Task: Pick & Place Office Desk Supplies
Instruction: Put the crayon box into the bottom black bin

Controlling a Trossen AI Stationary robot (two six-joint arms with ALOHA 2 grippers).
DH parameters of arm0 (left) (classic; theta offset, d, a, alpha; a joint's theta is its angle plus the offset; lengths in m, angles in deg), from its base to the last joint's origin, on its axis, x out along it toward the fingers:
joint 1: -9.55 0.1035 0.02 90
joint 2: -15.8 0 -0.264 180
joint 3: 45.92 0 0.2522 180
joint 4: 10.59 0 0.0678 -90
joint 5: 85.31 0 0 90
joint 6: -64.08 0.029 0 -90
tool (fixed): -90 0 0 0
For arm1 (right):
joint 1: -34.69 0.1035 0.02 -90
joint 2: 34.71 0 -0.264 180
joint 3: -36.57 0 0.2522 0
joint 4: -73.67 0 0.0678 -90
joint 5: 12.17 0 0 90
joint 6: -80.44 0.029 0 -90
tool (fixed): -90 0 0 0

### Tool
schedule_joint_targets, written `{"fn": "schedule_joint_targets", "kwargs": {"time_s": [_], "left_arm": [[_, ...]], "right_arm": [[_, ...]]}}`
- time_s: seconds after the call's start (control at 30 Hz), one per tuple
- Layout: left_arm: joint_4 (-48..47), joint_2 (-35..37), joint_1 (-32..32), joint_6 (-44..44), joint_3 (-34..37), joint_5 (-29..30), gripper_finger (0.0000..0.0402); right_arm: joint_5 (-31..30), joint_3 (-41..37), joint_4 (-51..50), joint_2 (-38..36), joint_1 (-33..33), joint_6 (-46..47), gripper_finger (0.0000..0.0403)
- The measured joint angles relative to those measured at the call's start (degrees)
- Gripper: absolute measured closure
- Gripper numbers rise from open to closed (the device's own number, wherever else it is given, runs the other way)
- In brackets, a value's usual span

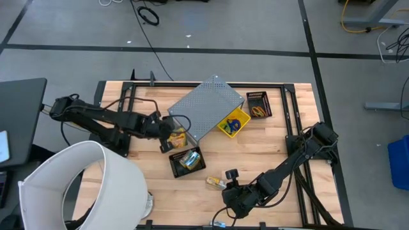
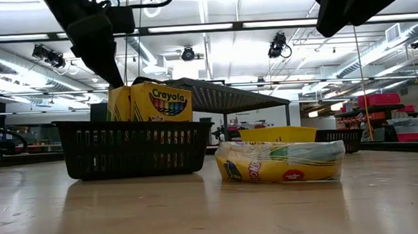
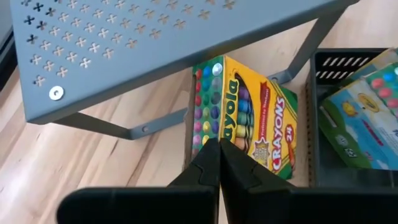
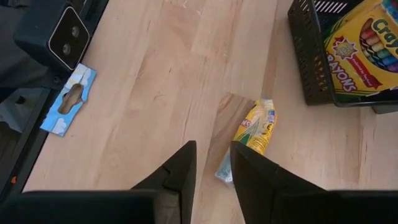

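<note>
Left gripper pressed together above one crayon box; right gripper spread.

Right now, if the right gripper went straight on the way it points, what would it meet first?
Probably the small yellow packet lying on the table just ahead of the right gripper; depth is uncertain.

A yellow-and-green cardboard crayon box with rainbow crayon tips printed on its face sits beside a grey perforated metal shelf patterned with small cross-shaped cutouts. A black plastic mesh basket and a yellow tray rest on the pale wooden table, near a yellow plastic-wrapped packet
</note>
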Motion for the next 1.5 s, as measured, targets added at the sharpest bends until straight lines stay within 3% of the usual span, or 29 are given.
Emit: {"fn": "schedule_joint_targets", "kwargs": {"time_s": [0.53, 1.13, 1.5], "left_arm": [[-1.3, 0.0, -4.2, -1.9, -2.6, 3.4, 0.0401], [-2.8, -3.8, -12.5, -9.5, -5.0, 0.4, 0.0401], [0.0, -9.0, -13.2, -11.1, -5.0, -2.9, 0.0401]], "right_arm": [[0.0, 0.0, 0.0, 0.0, 0.0, 0.0, 0.0295], [0.0, 0.0, -0.4, 0.0, 0.0, 0.0, 0.0295], [-0.1, 0.0, -0.5, 0.0, 0.0, -0.4, 0.0295]]}}
